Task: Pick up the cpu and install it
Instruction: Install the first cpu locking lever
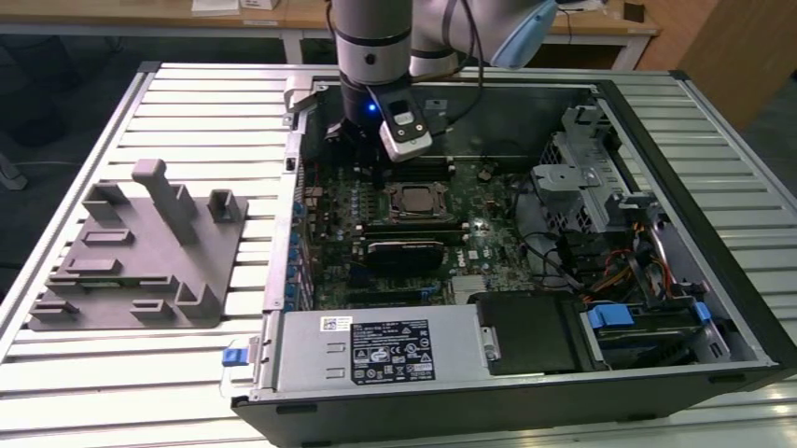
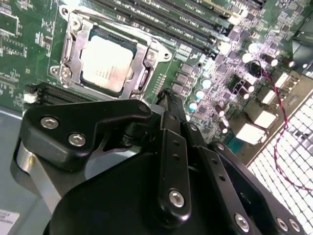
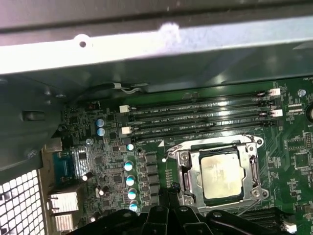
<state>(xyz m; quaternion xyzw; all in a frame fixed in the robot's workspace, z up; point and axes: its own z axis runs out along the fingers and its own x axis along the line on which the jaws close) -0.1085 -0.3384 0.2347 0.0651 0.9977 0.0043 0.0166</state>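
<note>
The cpu (image 1: 412,199) is a shiny silver square lying flat in the black socket on the motherboard inside the open computer case. In both wrist views the cpu (image 2: 105,63) (image 3: 222,175) sits within the metal socket frame (image 3: 183,159), which surrounds its edges. My gripper (image 1: 364,154) hangs over the board just beside the socket, toward the case's back wall. Its black fingers are shut together with nothing between them, the tips (image 2: 166,95) (image 3: 168,191) ending a short way from the socket's corner, apart from the chip.
A grey fixture (image 1: 137,252) with upright posts stands on the slatted table at the exterior view's left. Memory slots (image 3: 195,117) run beside the socket. The case holds a power supply (image 1: 373,350), a drive cage (image 1: 585,159) and cables (image 1: 622,271). The case wall (image 3: 156,44) is close.
</note>
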